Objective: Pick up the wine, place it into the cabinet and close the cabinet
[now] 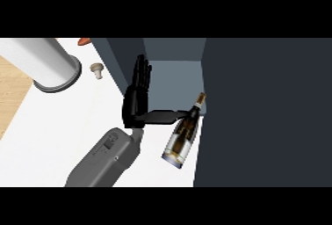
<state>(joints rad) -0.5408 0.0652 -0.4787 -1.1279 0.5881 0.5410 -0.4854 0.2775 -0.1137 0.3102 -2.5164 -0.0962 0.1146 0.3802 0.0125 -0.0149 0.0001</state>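
The wine bottle (183,137) is dark with a gold neck and a pale label. It lies tilted on the white counter (58,132), its neck pointing up toward the dark cabinet's open inside (174,72) and its base toward me. My left hand (135,103) is just left of the bottle, fingers straight and pointing into the cabinet opening. Its thumb reaches right and touches the bottle near the shoulder; no fingers curl round it. My right hand does not show.
A broad dark cabinet panel (266,110) fills the right side, right beside the bottle. A large white cylinder (45,61) stands at the back left, with a small tan mushroom-like item (97,69) next to it and an orange item (84,41) behind. A wooden surface (13,88) borders the left.
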